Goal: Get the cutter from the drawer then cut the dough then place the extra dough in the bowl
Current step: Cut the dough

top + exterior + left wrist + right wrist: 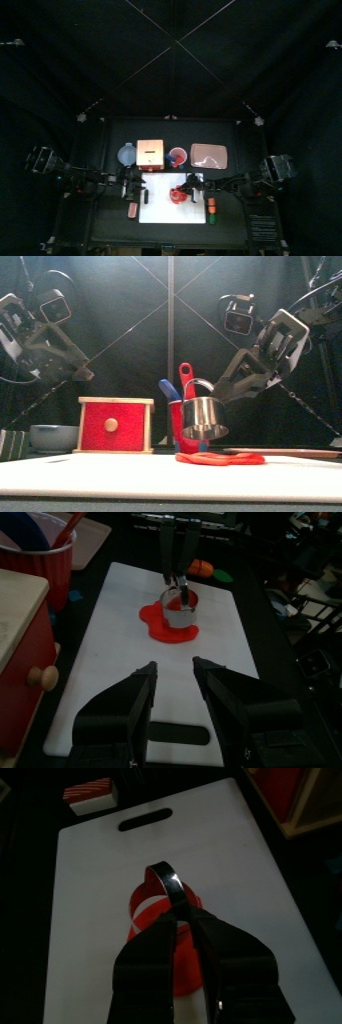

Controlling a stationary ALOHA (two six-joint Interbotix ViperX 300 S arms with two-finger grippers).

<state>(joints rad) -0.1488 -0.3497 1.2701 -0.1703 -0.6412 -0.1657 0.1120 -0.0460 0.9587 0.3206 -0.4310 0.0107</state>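
The round metal cutter [203, 419] hangs tilted by its flat metal handle [167, 873], just over the flat red dough [221, 459] on the white cutting board [134, 672]. My right gripper [214, 394] is shut on that handle; the top view shows it [195, 185] over the board's middle. In the left wrist view the cutter [179, 607] stands over the dough [171, 630]. My left gripper [174, 682] hovers open and holds nothing, above the board's left end [136, 190]. The blue-grey bowl [54, 436] sits at the back left.
The wooden box [114, 425] with its red drawer front stands behind the board. Beside it is the red cup [178, 421] with the knives. A pink tray [210, 155] lies at the back right. Small toy foods lie off the board's right [214, 210] and left [131, 212] ends.
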